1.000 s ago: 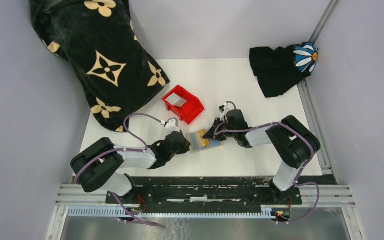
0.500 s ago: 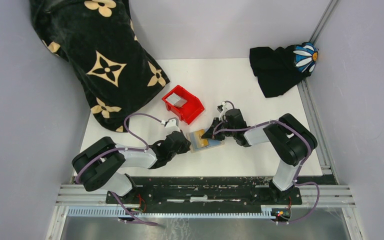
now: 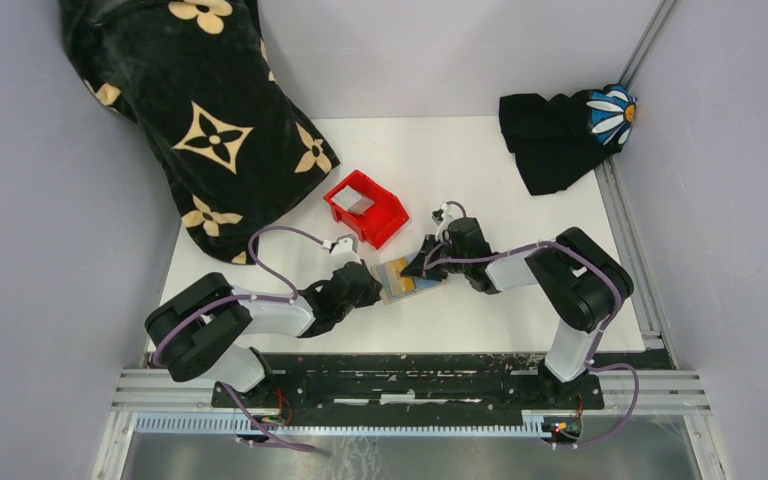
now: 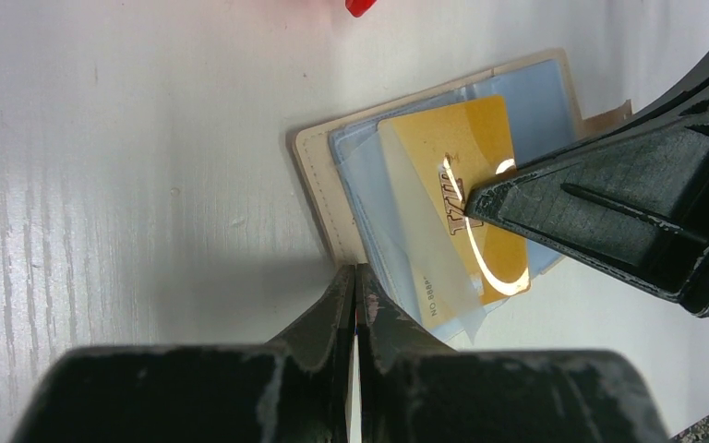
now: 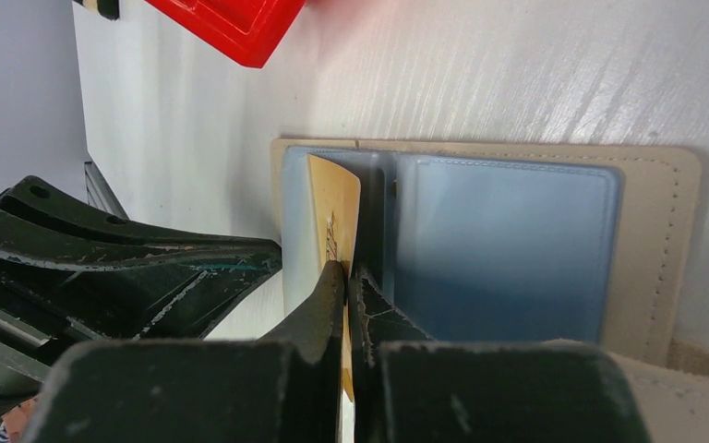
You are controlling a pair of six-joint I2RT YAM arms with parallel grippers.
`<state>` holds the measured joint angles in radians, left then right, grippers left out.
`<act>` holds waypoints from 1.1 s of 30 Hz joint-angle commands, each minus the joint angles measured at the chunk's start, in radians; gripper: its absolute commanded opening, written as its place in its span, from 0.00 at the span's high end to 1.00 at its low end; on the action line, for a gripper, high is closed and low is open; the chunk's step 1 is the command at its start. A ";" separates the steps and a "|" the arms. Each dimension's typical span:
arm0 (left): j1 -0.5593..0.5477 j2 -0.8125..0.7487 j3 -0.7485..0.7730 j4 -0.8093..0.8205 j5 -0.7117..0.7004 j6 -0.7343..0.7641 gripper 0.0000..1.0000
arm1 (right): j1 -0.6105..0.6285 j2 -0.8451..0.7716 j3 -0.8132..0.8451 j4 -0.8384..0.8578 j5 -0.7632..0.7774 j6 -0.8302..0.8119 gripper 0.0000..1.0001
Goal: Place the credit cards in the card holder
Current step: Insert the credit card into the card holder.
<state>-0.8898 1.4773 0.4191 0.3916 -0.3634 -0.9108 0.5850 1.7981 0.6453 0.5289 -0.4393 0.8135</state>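
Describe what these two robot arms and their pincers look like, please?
Both the left arm and right arm have chunky black joints linked by pale silver-grey tubes, and each is trailed by a thin purple cable. The left gripper and right gripper are black, tapering wedges, scuffed with pale scratches.

Left arm (image 3: pixel 270 316), right arm (image 3: pixel 512 270): jaws pinched tight.

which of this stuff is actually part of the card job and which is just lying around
Part of the job:
- card holder, lying open
- gold card, pinched by the right end effector at a sleeve
- left end effector, shut on the holder's edge
- grey card, apparently, in the red bin

Just lying about:
- black flower-print blanket
- black cloth with a daisy
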 commanded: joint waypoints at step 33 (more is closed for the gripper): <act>-0.006 0.075 0.021 0.024 0.032 0.037 0.92 | 0.082 0.026 -0.008 -0.214 0.070 -0.034 0.91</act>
<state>-0.8898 1.5085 0.4339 0.4198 -0.3622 -0.9108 0.6136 1.7672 0.6582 0.4492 -0.4221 0.8028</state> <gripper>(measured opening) 0.079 0.072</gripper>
